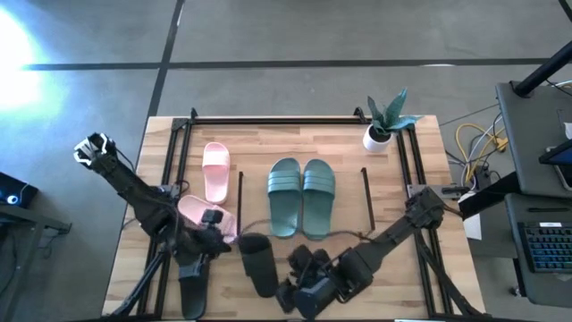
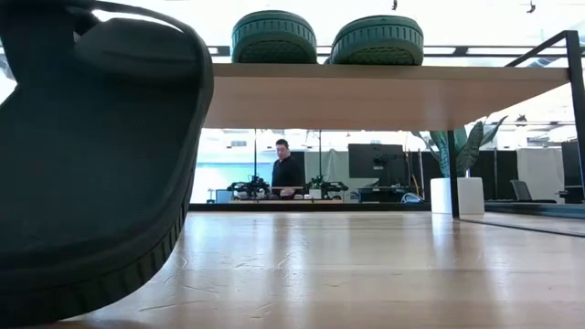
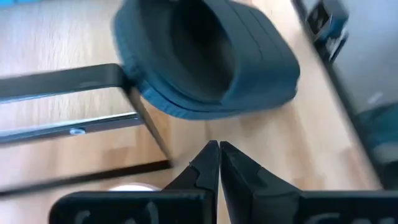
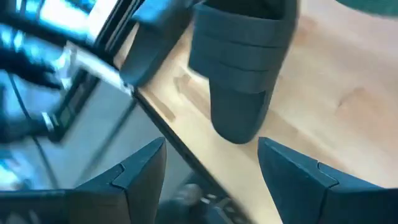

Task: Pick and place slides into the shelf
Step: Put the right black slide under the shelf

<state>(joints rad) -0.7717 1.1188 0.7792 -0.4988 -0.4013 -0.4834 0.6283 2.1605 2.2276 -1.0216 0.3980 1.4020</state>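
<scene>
Two black slides (image 1: 256,262) lie near; the right gripper (image 4: 211,165), jaws wide, could nudge one off the table edge; the left gripper (image 3: 219,163) is closed, empty.

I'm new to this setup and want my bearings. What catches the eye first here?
The pair of teal slides sits side by side on the middle of the shelf, with one pink slide on it farther left. At the table's near edge, the right gripper stands open by a black slide, and the left gripper is shut and empty. A small potted plant stands at the far right corner.
</scene>
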